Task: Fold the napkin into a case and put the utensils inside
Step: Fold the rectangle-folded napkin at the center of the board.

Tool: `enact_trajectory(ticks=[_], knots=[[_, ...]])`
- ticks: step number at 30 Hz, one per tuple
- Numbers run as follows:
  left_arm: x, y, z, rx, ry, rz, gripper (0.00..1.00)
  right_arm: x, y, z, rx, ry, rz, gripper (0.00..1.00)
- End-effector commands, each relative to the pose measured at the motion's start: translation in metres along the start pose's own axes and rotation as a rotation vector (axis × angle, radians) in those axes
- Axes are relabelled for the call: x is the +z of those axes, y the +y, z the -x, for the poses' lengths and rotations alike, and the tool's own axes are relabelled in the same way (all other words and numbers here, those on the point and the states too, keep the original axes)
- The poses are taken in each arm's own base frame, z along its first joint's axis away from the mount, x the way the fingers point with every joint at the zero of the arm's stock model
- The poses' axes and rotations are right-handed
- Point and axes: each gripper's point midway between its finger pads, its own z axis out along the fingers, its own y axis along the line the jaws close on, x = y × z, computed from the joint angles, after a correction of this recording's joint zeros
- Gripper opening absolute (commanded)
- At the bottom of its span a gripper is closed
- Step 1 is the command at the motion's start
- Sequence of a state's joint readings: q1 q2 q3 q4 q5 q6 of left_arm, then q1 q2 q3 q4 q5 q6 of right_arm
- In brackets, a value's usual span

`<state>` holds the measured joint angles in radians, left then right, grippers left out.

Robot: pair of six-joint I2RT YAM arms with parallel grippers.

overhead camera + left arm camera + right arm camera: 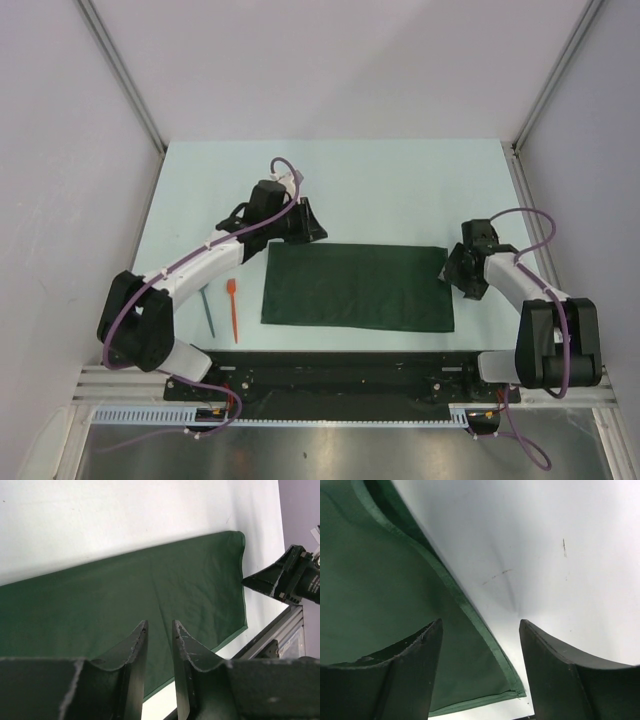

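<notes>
The dark green napkin lies flat on the table as a wide folded rectangle, with no case shape to it. My left gripper hovers at its far left corner, jaws a narrow gap apart with nothing between them; the cloth stretches away below. My right gripper is at about the middle of the napkin's right edge, open wide over the hemmed edge without gripping it. The utensils lie left of the napkin: an orange-red one and a teal one, side by side and apart from the cloth.
The pale table is bounded by grey walls on three sides. A black and metal rail with the arm bases runs along the near edge. The right gripper shows in the left wrist view beyond the napkin's end.
</notes>
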<state>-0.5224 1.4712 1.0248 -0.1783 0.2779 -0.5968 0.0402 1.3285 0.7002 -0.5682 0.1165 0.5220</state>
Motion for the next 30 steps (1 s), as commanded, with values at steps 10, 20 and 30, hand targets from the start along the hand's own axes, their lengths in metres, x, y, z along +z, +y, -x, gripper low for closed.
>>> enact_trajectory(ticks=[10, 20, 30], knots=[[-0.019, -0.024, 0.015, 0.037, -0.024, -0.091, 0.31, 0.024, 0.009, -0.016, -0.091, 0.035, -0.046, 0.54], [-0.031, -0.021, 0.024, 0.018, -0.051, -0.098, 0.33, 0.035, 0.019, -0.037, -0.17, 0.097, -0.065, 0.31], [-0.036, -0.015, 0.022, 0.009, -0.053, -0.091, 0.34, 0.029, 0.026, -0.031, -0.19, 0.062, -0.035, 0.0]])
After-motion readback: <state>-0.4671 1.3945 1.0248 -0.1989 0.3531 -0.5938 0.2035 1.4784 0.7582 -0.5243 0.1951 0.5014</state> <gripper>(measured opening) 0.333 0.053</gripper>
